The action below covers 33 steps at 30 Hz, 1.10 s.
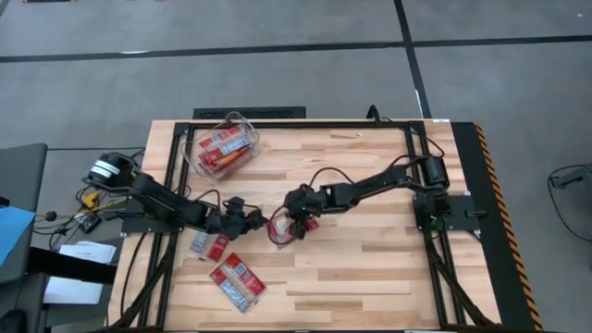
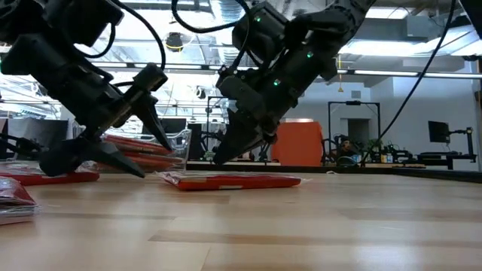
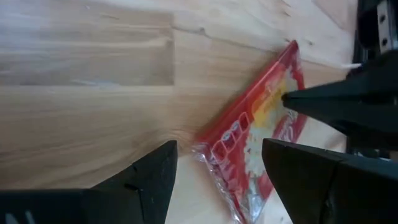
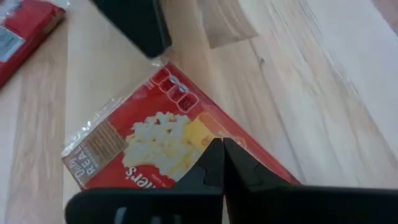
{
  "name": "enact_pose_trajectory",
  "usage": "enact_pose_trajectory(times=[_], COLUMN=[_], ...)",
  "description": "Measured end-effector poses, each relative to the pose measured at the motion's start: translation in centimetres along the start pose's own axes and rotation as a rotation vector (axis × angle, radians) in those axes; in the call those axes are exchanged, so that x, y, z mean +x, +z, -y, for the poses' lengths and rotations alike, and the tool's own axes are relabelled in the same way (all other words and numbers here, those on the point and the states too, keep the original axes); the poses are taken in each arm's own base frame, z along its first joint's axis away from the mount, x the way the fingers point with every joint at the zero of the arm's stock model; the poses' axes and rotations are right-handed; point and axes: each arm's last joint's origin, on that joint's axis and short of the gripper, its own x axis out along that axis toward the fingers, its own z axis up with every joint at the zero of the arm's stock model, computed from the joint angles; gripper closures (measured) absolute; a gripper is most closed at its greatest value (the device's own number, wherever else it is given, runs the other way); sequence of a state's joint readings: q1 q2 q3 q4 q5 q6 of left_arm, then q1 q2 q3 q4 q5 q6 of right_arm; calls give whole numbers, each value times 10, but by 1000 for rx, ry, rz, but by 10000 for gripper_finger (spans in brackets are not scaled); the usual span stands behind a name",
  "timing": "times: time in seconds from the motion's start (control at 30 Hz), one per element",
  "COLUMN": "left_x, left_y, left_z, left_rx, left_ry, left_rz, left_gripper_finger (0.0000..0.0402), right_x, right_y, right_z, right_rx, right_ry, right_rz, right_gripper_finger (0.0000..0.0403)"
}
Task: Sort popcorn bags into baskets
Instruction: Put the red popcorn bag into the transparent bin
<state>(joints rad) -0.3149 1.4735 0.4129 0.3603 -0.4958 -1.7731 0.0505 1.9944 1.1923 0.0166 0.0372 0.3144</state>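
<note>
A red popcorn bag [image 1: 281, 231] lies flat on the table's middle, picture side up; it also shows in the right wrist view [image 4: 155, 143] and the low view [image 2: 233, 181]. My right gripper [image 4: 222, 144] is shut, its tips pointing down at the bag's face. My left gripper [image 3: 219, 149] is open and empty, just left of the bag's end, low over the table [image 2: 157, 161]. The clear bin [image 1: 225, 146] at the far left holds several red bags. More bags lie at the near left [image 1: 238, 280]. My right gripper's shut fingertips [image 3: 287, 98] stand on or just above the bag's yellow-and-white picture face [image 4: 186, 134], slanting down from the table's right. I cannot tell whether they touch it. The bag lies flat on the table.
One bag lies near my left arm, and another lies nearer the front edge. A packet corner [image 2: 15, 199] shows at the low view's left. The table's right half [image 1: 370, 250] is bare wood.
</note>
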Motion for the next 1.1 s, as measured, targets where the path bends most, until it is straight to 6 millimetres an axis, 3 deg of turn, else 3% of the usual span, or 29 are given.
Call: enact_pose_trajectory(times=[0.17, 0.33, 0.4, 0.57, 0.87, 1.1], left_x=[3, 6, 7, 14, 20, 23], left_y=[-2, -4, -5, -10, -13, -13], left_z=[0, 4, 6, 10, 7, 11], left_rx=[-3, 6, 11, 23, 17, 20], left_ry=[-2, -1, -2, 20, 35, 32], left_rz=[3, 10, -2, -21, -18, 19], left_gripper_finger=[178, 178, 178, 178, 178, 184], right_x=[-31, -12, -2, 13, 22, 23], right_y=[14, -15, -17, -28, -18, -14], right_z=[-33, -42, -44, -39, -14, -12], right_rx=[-129, -160, -143, -136, -77, -72], right_ry=[71, 57, 70, 65, 70, 88], right_rz=[74, -50, -31, -81, -38, -1], right_gripper_finger=[385, 392, 389, 375, 390, 377])
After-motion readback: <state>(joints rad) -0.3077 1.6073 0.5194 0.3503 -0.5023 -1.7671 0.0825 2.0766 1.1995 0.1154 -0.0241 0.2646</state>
